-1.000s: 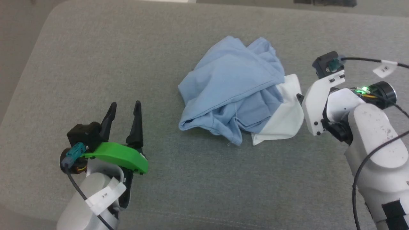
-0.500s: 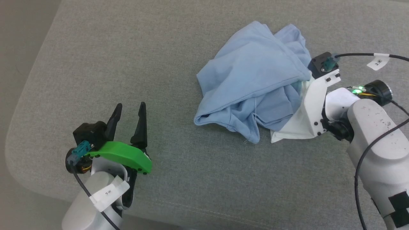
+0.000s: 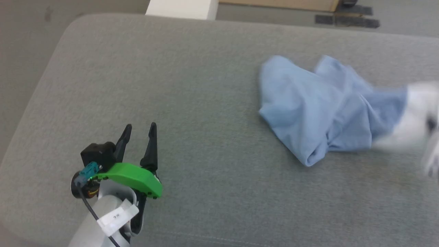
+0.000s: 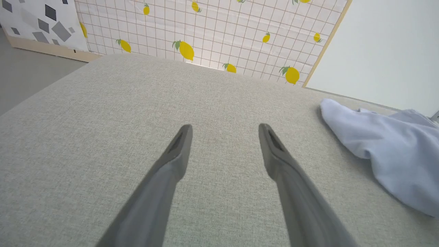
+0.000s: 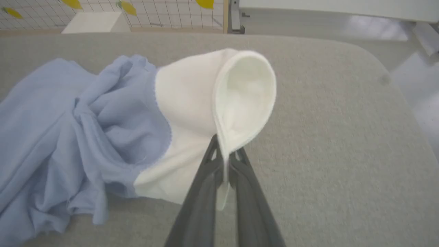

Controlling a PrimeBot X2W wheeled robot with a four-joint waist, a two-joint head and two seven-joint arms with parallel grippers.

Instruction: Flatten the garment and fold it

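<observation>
Grey woven cushion (image 3: 192,79) spreads across the whole work area, its rounded corner falling away to a dull floor (image 3: 20,41). Behind it, in my left wrist view, stands a gridded panel (image 4: 212,31) printed with lemons. On the right half of the cushion lies the garment (image 3: 315,113), a light blue shirt bunched in loose folds rather than spread flat, with one fold pointing toward me in the head view. Its white sleeve panel (image 5: 192,96) sits at the right-hand end of the heap, raised so that the cuff opening gapes in a round loop. My right gripper (image 5: 224,156) has its two dark fingers drawn nearly together on the hem of that white cuff. The cloth edge is pinched between them, and a small tab of it hangs below the tips. In the head view that end of the scene is smeared by blur at the right edge. My left gripper (image 3: 141,125) hovers over bare cushion at lower left, well apart from the shirt. Its fingers (image 4: 178,151) are spread wide with nothing between them.
</observation>
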